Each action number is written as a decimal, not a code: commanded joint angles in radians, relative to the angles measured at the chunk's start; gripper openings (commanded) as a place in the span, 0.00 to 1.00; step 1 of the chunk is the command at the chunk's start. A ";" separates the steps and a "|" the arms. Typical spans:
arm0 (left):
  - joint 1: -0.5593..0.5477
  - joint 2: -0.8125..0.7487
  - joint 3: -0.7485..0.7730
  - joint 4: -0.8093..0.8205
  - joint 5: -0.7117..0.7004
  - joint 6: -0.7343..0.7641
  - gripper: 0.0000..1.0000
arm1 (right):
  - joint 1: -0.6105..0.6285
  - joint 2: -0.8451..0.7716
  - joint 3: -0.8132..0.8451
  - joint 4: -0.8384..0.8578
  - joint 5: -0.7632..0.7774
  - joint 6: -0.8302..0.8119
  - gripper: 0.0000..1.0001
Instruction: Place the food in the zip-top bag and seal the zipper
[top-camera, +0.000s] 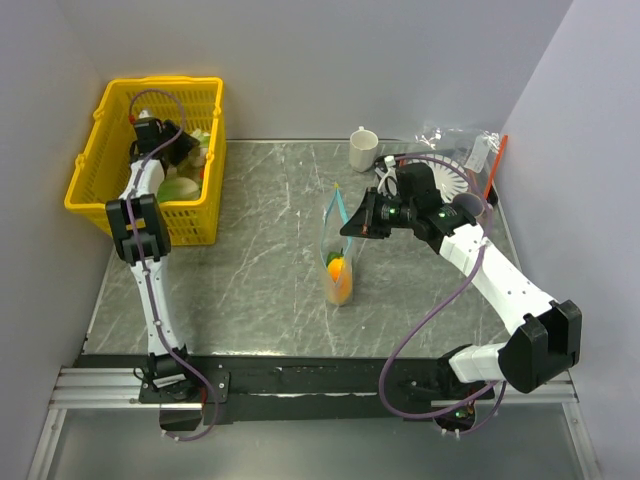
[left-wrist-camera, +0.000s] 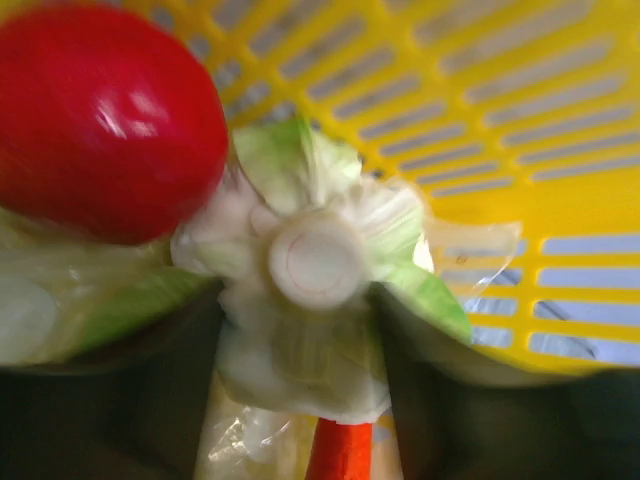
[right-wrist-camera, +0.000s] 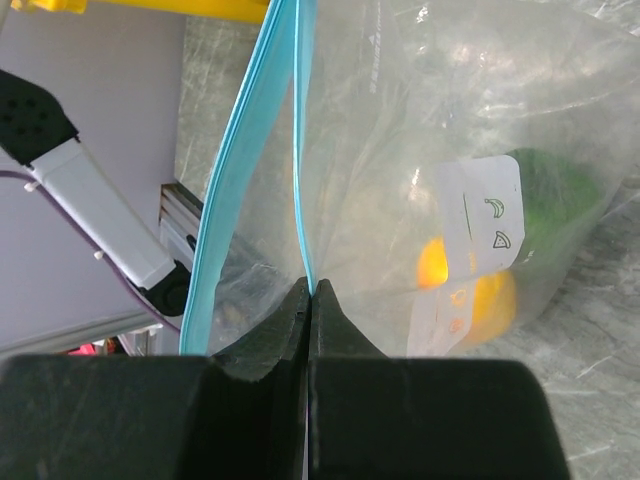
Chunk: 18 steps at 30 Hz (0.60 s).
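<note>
The zip-top bag (top-camera: 340, 240) stands upright mid-table with its mouth open, holding an orange food (top-camera: 340, 280) and a green food (top-camera: 332, 260). My right gripper (top-camera: 353, 225) is shut on one lip of the bag's teal zipper strip (right-wrist-camera: 303, 150), fingertips (right-wrist-camera: 310, 288) pinching it. The other lip (right-wrist-camera: 225, 200) hangs apart to the left. The orange (right-wrist-camera: 480, 295) and green (right-wrist-camera: 555, 200) foods show through the plastic. My left gripper (top-camera: 190, 152) is down in the yellow basket (top-camera: 110, 190). Its fingers (left-wrist-camera: 120, 400) are closing around a pale green lettuce (left-wrist-camera: 310, 260). A red tomato (left-wrist-camera: 105, 120) and a carrot (left-wrist-camera: 340, 455) lie beside it.
A white mug (top-camera: 363, 148) stands at the back. A heap of clear bags (top-camera: 455, 138), an orange-red stick (top-camera: 495, 165), a white plate (top-camera: 455, 182) and a purple cup (top-camera: 468, 208) sit at the back right. Grey walls close three sides.
</note>
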 joint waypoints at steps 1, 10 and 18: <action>-0.012 0.036 0.045 0.033 0.045 -0.025 0.32 | -0.006 -0.012 -0.006 0.008 0.010 -0.016 0.00; -0.001 -0.330 -0.113 -0.002 -0.100 0.147 0.01 | -0.006 -0.021 -0.026 0.022 -0.001 -0.013 0.00; 0.010 -0.559 -0.164 -0.115 -0.055 0.174 0.01 | -0.006 -0.035 -0.020 0.019 -0.007 -0.013 0.00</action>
